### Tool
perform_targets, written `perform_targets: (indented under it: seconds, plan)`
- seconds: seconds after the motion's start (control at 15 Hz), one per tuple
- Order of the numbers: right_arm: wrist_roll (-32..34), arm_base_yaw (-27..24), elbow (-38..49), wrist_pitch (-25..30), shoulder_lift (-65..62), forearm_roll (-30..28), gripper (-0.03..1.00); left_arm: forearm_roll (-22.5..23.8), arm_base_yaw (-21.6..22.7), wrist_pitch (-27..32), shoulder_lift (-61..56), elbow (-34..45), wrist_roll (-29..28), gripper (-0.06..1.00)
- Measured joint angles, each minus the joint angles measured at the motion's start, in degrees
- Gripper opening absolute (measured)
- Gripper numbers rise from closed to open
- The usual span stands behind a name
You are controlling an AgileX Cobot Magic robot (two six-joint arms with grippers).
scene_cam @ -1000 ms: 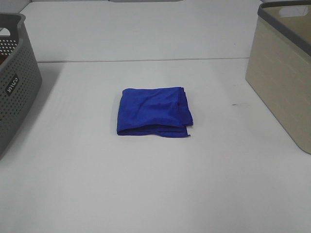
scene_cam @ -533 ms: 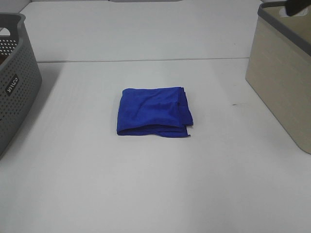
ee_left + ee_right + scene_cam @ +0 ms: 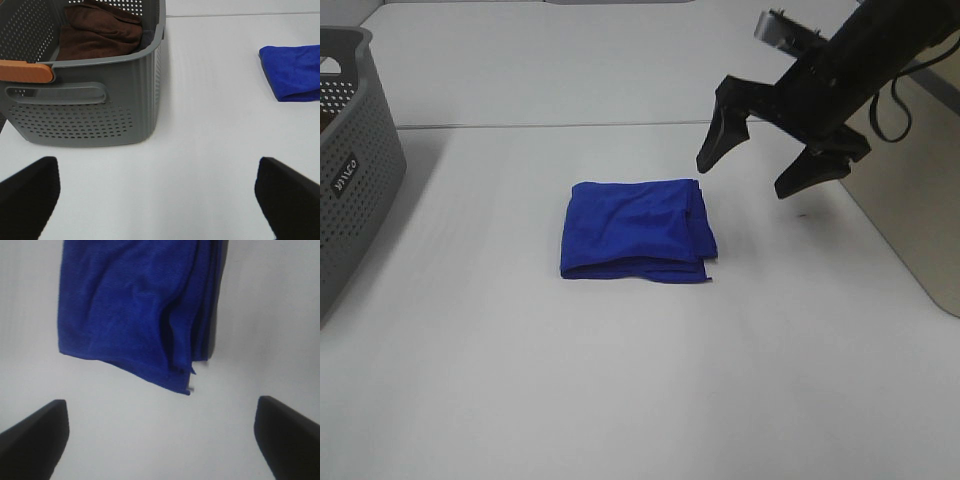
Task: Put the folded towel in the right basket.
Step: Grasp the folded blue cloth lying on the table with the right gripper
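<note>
The folded blue towel [image 3: 636,230] lies flat in the middle of the white table; it also shows in the left wrist view [image 3: 292,71] and the right wrist view [image 3: 140,310]. My right gripper [image 3: 750,172] is open and empty, hanging in the air just right of and behind the towel, fingers [image 3: 712,150] spread wide. The beige right basket [image 3: 910,210] stands at the right edge, partly hidden by the right arm. My left gripper [image 3: 160,200] is open and empty near the grey basket, out of the high view.
A grey perforated basket [image 3: 350,170] stands at the left edge; the left wrist view shows brown cloth [image 3: 100,32] inside it and an orange handle [image 3: 27,71].
My right arm has swung in from the upper right, past the beige basket, and now hangs open beside the towel. The towel has not moved.
</note>
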Motion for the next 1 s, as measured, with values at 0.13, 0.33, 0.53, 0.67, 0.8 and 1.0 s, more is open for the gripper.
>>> perform_targets:
  seconds: [0.13, 0.33, 0.53, 0.67, 0.8, 1.0]
  plan:
    - [0.0, 0.0, -4.35, -0.52, 6.19, 0.8, 0.95, 0.0, 0.0, 0.0, 0.0, 0.0, 0.0, 0.99]
    - [0.0, 0.0, -10.66, -1.09, 13.35, 1.2, 0.95, 0.0, 0.0, 0.0, 0.0, 0.0, 0.0, 0.99]
    - [0.06, 0.0, -14.38, -1.09, 19.25, 1.2, 0.95, 0.0, 0.0, 0.0, 0.0, 0.0, 0.0, 0.99]
    - [0.11, -0.06, -15.01, -0.97, 20.57, 1.38, 0.94, 0.0, 0.0, 0.0, 0.0, 0.0, 0.0, 0.99]
    - [0.11, -0.11, -15.13, -0.97, 20.74, 1.55, 0.93, 0.0, 0.0, 0.0, 0.0, 0.0, 0.0, 0.99]
    - [0.11, -0.11, -15.24, -1.09, 21.14, 2.92, 0.92, 0.0, 0.0, 0.0, 0.0, 0.0, 0.0, 0.99]
